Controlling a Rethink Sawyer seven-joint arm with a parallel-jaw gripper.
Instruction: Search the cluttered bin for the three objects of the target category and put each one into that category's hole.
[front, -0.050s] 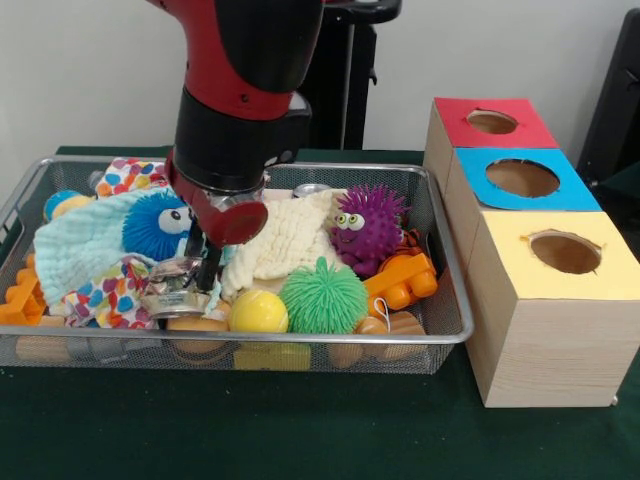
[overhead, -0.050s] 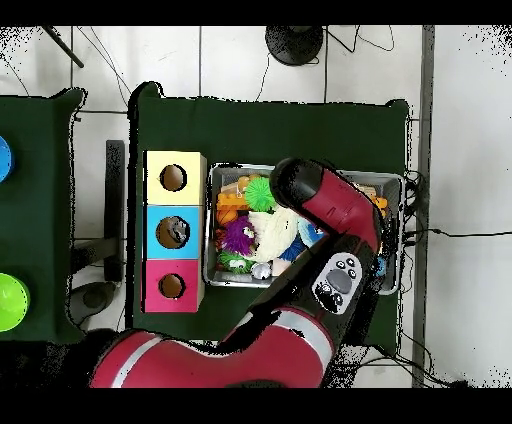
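Jaws' state can't tell; gripper (front, -0.050s: 208, 268) down in wire bin (front, -0.050s: 452, 330) at crushed metal can. Risk: snagging cream cloth (front, -0.050s: 285, 240), dragging clutter w/ it.

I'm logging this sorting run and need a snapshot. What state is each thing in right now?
gripper: lowered into the bin at a crushed metal can, open or shut unclear
wire bin: crowded with toys and cloths
red box: hole shows nothing inside
blue box: something dark visible in its hole
yellow box: hole looks empty
green spiky ball: loose at the bin's front
purple spiky ball: loose, untouched
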